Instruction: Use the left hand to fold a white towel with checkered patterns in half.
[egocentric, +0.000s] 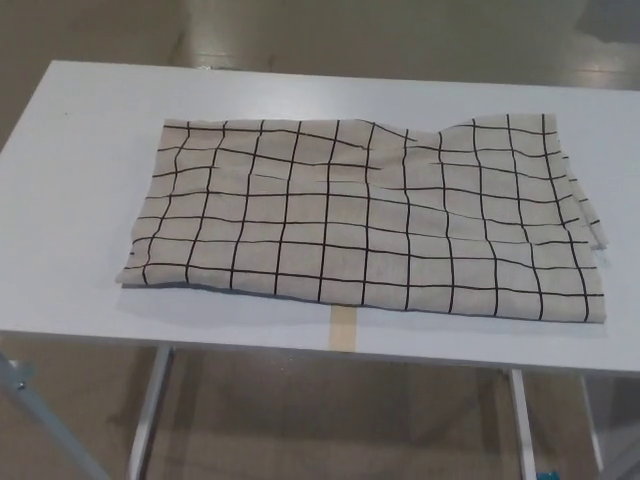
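An off-white towel (365, 215) with a black grid pattern lies spread on the white table (80, 200). It covers the middle and right of the tabletop, wider than deep. Its right edge shows layered cloth, and small wrinkles run across the upper right part. Neither of my hands shows in the head view.
A strip of tan tape (344, 328) sticks out from under the towel's near edge. Metal table legs (150, 415) show below the front edge, over a shiny tan floor. Bare tabletop lies to the towel's left.
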